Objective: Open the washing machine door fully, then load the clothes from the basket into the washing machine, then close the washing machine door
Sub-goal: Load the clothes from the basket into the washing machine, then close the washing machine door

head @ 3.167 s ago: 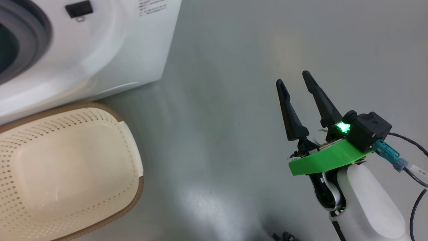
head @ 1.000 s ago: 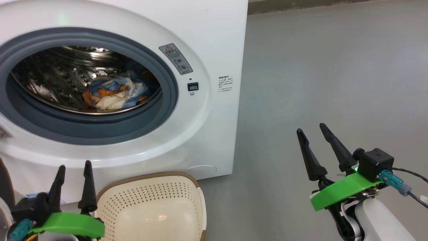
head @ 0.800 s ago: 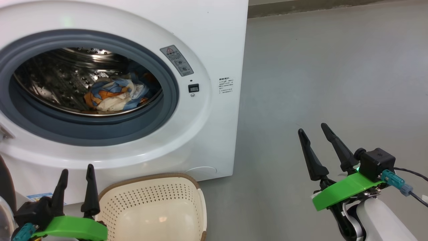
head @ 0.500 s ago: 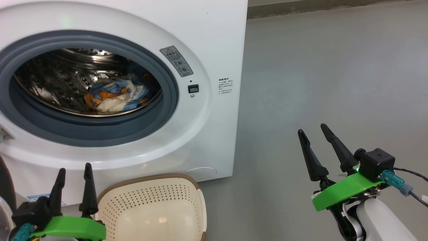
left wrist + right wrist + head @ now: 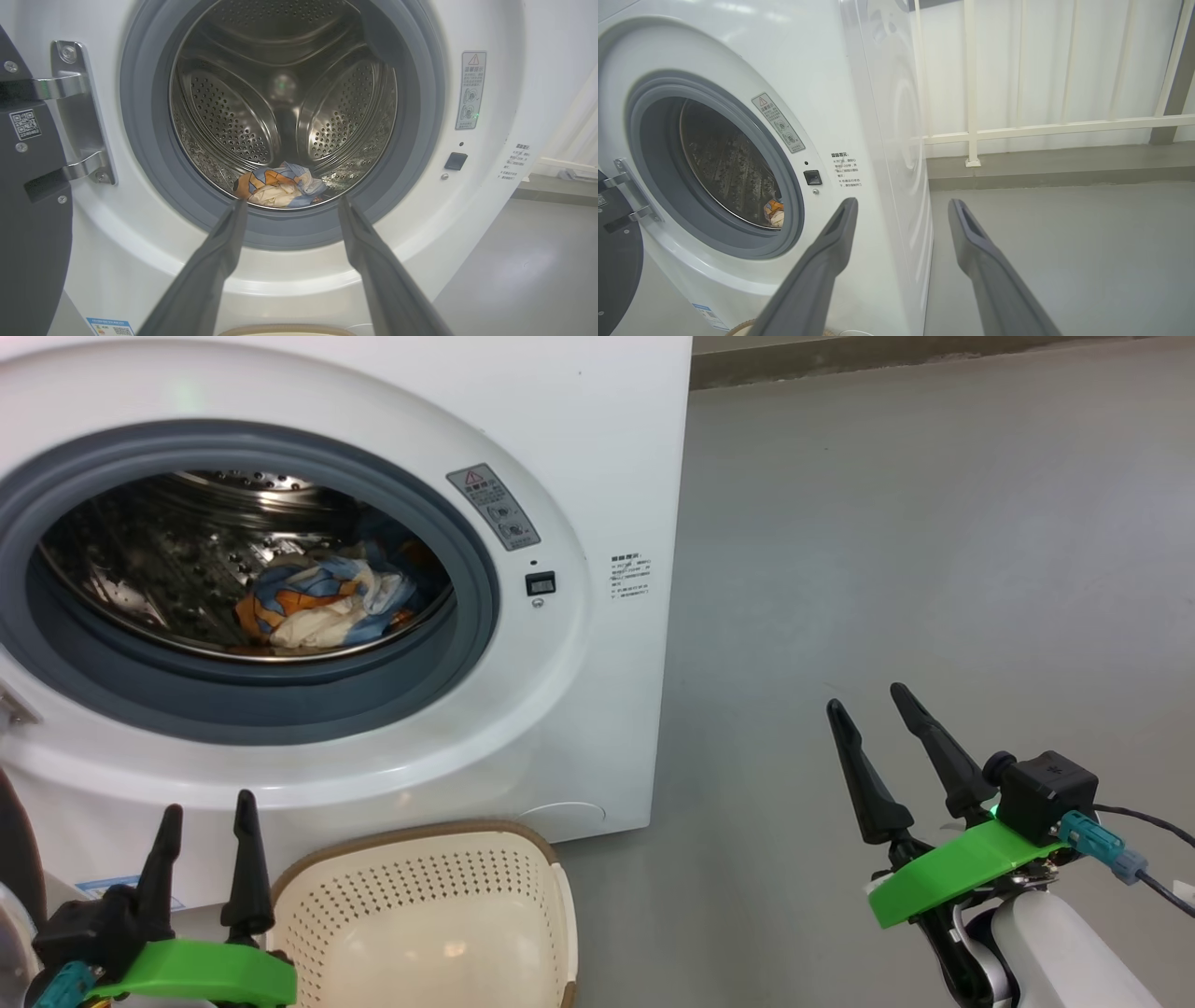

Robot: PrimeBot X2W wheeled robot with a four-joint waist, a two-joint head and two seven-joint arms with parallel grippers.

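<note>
Driving this one remotely, here's what I'm seeing. The washer (image 5: pixel 616 448) is standing on the grey floor (image 5: pixel 934 523) with its door (image 5: pixel 28 210) swung wide open to the left. It's hanging off the metal hinge (image 5: pixel 74 107), with the dark inner face turned toward the left wrist cam.

The clothes (image 5: pixel 317 607) are lying bunched in a small blue, orange and cream heap at the bottom of the drum (image 5: pixel 280 93), toward the front, just behind the grey gasket (image 5: pixel 467 644).

The basket (image 5: pixel 411 887) is sitting on the floor right at the foot of the washer's front, below the opening and toward its right corner. I'm seeing its pale bottom through the top.

The left gripper (image 5: pixel 209 805) is hovering low in front of the washer, just beside the basket's left side. Its fingers are standing apart with nothing between them. From its wrist cam they're pointing straight at the lower edge of the opening, with the heap showing between the tips.

The right gripper (image 5: pixel 866 699) is hanging over bare floor, well off the washer's right front corner. Its fingers are spread too, gripping nothing. Its cam is looking along the washer's right side at a white railing (image 5: pixel 1017 126) at the back.
</note>
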